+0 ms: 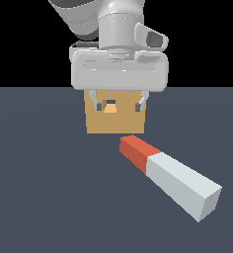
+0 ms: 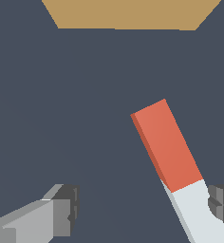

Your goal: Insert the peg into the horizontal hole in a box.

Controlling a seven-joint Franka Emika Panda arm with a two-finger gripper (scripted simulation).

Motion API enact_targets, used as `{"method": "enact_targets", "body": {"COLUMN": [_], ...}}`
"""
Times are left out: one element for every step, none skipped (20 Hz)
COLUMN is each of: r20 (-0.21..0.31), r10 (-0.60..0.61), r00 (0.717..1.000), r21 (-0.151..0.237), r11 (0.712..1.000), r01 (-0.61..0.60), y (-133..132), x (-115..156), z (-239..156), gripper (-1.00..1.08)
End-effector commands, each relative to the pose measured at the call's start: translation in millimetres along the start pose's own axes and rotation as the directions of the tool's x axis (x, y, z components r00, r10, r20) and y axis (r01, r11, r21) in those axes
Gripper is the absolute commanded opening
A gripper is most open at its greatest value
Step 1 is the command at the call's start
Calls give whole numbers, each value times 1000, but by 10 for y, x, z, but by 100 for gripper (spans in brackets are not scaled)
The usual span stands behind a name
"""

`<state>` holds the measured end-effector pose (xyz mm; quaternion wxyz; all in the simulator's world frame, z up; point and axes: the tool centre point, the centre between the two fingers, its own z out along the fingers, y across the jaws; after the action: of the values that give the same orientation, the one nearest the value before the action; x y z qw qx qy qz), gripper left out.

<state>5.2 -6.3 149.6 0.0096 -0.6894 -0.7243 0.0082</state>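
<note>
Pale grey arm (image 1: pixel 118 29), darker fingertips (image 1: pixel 98 105) (boxy).

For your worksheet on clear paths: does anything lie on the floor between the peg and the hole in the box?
Nothing visible does. The peg lies on bare floor, red end toward the box, and the hole shows unblocked. The open end effector hangs in front of the box face, holding nothing.

floor (image 1: pixel 39 197): flat slate-blue plane, plain, running to a straight horizon
backdrop (image 1: pixel 19 39): solid black, sitting above the horizon
light: falling evenly, soft
</note>
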Motion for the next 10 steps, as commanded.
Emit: {"method": "enact_targets", "body": {"r20": [1,1,1,1,2,2,3,3,3,4], "r10": [-25,-37,-51,-66,-81,-98,-115,-132,-151,-169], "r00": [1000,999,999,998,997,995,993,991,989,986], "r21": [-1,-2,-2,-3,-4,-5,-6,-7,-8,-9], "r11": [1000,999,999,998,997,995,993,991,989,986], "r01": [25,37,51,66,81,98,115,132,151,169], "y": [43,66,92,120,151,184,219,257,297,339], "x": [-68,-100,-133,-169,-207,-246,-287,-328,-369,-411], "z": [46,68,92,117,145,173,203,234,265,297], "gripper": [100,100,100,100,100,100,100,100,100,100]}}
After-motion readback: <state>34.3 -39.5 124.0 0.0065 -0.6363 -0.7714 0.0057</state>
